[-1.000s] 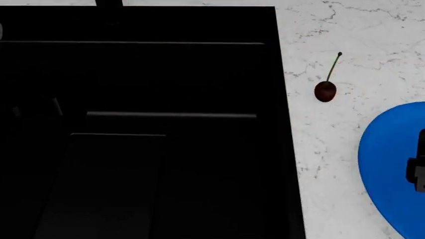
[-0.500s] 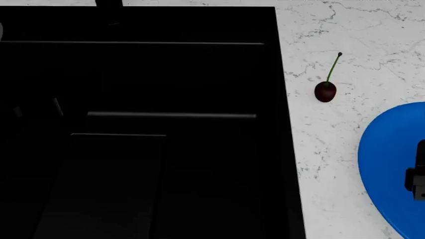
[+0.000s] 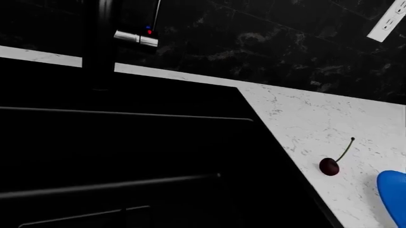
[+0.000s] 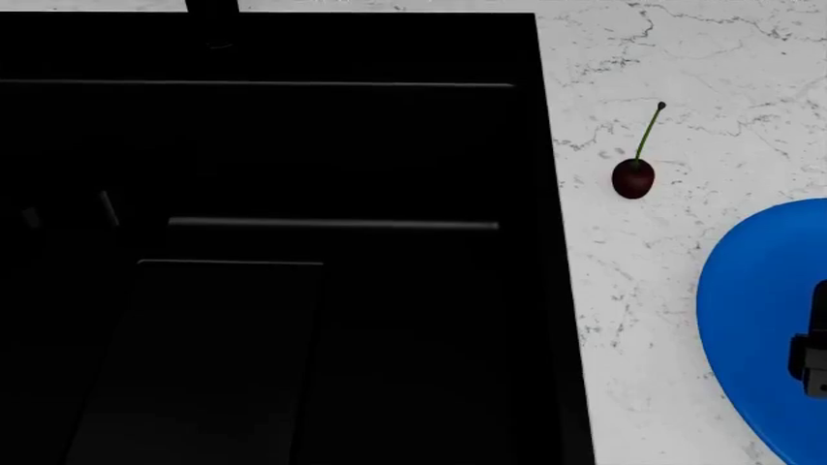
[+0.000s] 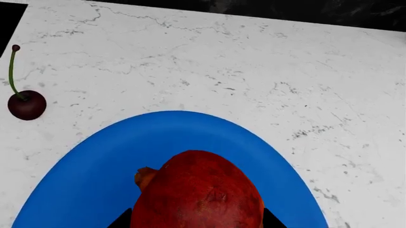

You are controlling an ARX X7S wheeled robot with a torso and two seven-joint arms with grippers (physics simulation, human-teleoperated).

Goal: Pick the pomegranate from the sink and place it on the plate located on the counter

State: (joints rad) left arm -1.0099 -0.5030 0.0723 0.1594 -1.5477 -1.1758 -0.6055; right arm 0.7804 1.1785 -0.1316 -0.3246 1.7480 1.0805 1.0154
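Observation:
The red-orange pomegranate [image 5: 198, 192] hangs just over the bright blue plate [image 5: 82, 190], between the black fingertips [image 5: 124, 220] of my right gripper [image 5: 197, 223], which is shut on it. In the head view only a black part of that gripper [image 4: 814, 344] shows over the plate [image 4: 756, 310] at the right edge, and the fruit is hidden there. The plate lies on the white marble counter [image 4: 646, 291], right of the black sink [image 4: 285, 194]. In the left wrist view the sink [image 3: 127, 152] takes up the left and lower part of the frame. My left gripper cannot be made out against the sink's black.
A small dark cherry [image 4: 632, 177] with a thin stem lies on the counter between sink and plate, also seen as the cherry [image 5: 26, 104] and the cherry [image 3: 328, 166]. A black faucet [image 3: 101, 42] stands behind the sink, before a dark wall with a white outlet [image 3: 388, 23].
The black part of my right gripper at the head view's right edge has sunk a little over the plate. A pale sliver at the sink's far left edge is gone.

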